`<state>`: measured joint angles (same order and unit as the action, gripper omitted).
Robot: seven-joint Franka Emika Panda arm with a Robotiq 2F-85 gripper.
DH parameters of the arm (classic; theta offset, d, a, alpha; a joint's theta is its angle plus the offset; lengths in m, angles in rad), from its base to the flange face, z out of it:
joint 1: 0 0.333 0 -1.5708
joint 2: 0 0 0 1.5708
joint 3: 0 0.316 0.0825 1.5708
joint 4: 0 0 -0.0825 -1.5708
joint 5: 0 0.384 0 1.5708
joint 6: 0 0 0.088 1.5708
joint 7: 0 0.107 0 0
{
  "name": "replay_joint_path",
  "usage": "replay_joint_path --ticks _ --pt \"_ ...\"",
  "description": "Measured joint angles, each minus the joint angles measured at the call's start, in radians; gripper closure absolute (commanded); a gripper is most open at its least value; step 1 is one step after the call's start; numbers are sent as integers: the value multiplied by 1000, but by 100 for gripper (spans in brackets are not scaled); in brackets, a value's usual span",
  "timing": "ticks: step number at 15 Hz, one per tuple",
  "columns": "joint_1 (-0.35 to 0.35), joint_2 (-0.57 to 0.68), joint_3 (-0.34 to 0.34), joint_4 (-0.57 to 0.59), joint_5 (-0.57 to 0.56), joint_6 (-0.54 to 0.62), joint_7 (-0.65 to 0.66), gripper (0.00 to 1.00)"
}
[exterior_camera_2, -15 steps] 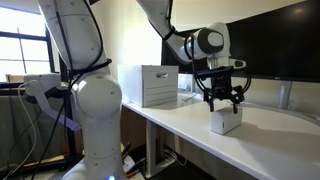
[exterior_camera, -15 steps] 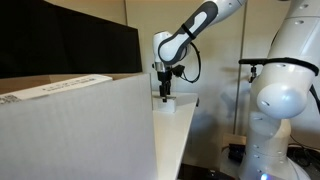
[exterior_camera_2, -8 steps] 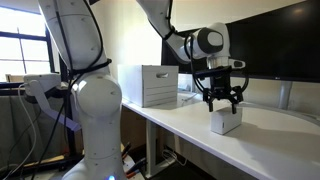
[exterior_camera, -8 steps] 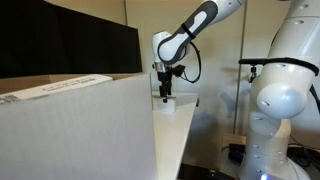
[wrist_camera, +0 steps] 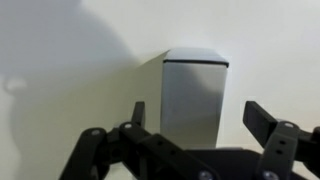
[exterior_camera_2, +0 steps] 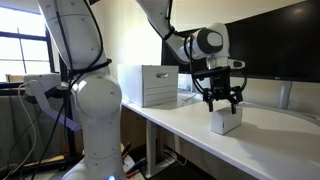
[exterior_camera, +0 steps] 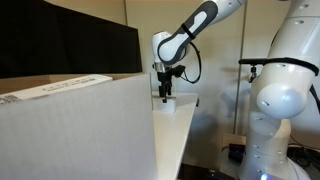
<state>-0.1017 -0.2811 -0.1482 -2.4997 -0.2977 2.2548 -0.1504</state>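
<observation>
We see a white table (exterior_camera_2: 190, 128) carrying a small white box (exterior_camera_2: 226, 121), upright near its front edge. At ten o'clock from it, well apart, sits a large white carton (exterior_camera_2: 148, 85). A dark monitor (exterior_camera_2: 280, 40) stands at two o'clock.

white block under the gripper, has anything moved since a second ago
Nothing visibly changed. The gripper hangs open right over the small white block, exactly as before, and the white box further along the table sits where it was.
</observation>
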Motion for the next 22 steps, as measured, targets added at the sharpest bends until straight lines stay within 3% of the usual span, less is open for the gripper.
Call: replay_joint_path --ticks 4,9,11,14,17,22 --pt "-53 -44 -32 -108 -50 87 1 0" --pt "-196 -248 -124 -271 -161 151 -77 0" --pt "-212 -321 -136 -281 -162 148 -120 0" --pt "-190 -402 -121 -270 -153 144 -150 0" --pt "-127 -468 -72 -272 -128 143 -150 0" --pt "19 -414 86 -208 -38 159 -25 0"
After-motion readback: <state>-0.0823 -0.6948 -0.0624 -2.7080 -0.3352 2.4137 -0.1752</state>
